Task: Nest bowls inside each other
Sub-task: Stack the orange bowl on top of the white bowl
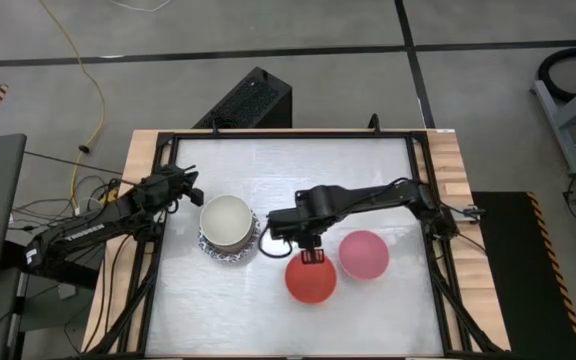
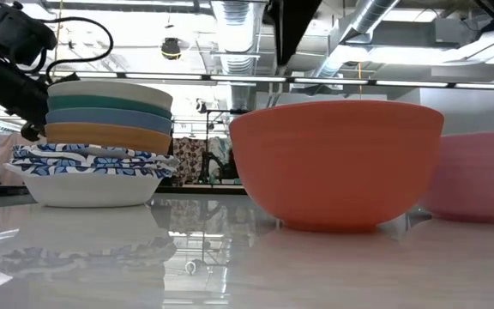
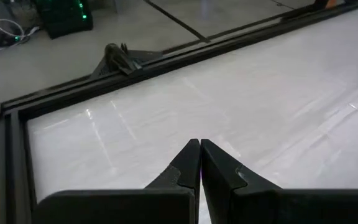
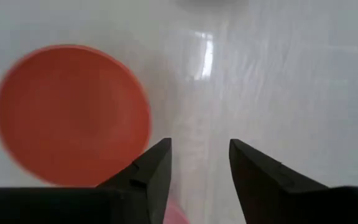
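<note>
A stack of nested bowls stands left of the table's middle: cream on top, then green, blue and orange, with white blue-patterned ones underneath. A red bowl and a pink bowl stand upright on their bases to its right, side by side. My right gripper hangs open above the table, pointing down, near the red bowl, with nothing between its fingers. My left gripper waits shut at the table's left, beside the stack, over bare table.
A black frame runs around the white table top, with a bracket at its corner. Bare table lies toward the far edge and the near left.
</note>
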Tool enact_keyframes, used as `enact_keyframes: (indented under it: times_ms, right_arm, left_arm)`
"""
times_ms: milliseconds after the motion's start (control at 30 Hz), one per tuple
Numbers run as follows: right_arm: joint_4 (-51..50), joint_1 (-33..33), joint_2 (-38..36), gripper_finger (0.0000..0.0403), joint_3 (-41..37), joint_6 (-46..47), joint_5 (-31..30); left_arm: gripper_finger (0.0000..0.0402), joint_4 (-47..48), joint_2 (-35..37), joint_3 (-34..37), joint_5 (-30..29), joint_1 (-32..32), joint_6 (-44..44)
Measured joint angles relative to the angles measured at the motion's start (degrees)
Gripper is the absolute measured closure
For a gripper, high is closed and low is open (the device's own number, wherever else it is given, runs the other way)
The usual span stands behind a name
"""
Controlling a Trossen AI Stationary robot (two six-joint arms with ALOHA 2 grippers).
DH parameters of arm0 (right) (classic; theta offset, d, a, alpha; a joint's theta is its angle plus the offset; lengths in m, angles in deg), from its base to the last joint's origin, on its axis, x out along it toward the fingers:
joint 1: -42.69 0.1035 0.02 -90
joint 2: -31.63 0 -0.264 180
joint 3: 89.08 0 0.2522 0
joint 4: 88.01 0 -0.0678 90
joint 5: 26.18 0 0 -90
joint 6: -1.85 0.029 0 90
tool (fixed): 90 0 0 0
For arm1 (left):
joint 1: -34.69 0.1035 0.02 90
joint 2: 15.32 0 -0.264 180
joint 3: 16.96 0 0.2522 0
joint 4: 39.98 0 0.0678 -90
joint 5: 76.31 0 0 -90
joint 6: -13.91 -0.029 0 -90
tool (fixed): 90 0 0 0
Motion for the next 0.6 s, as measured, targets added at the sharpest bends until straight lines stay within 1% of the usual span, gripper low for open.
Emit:
enact_keyframes:
  times_ms: [167,233,267,333,433,500,600]
  right_arm:
    - [0.9,0.3,-2.5,0.0221,-0.1,-0.4,0.0]
    - [2.8,0.4,-4.5,0.0224,-2.7,-1.4,0.0]
    - [4.6,0.3,-6.2,0.0225,-5.4,-1.8,0.0]
    - [9.5,0.0,-10.7,0.0228,-12.8,-1.9,0.1]
    - [20.8,-1.1,-19.6,0.0231,-28.9,-0.8,0.2]
    - [29.1,-1.6,-25.4,0.0232,-38.9,1.8,0.7]
    - [40.3,-1.2,-33.0,0.0233,-49.7,7.0,2.3]
  left_arm:
    - [0.0401,0.0,0.0,0.0,-0.2,0.0,-0.4]
    - [0.0401,0.0,0.0,0.0,0.2,0.0,-0.4]
    - [0.0401,0.0,0.0,0.0,0.2,0.0,-0.2]
    - [0.0401,0.1,0.0,0.0,0.2,0.0,0.7]
    - [0.0401,0.3,0.0,0.0,1.6,0.0,1.2]
    - [0.0401,0.3,0.0,0.0,2.7,0.0,1.2]
    - [0.0401,0.1,0.0,0.0,2.8,0.0,2.1]
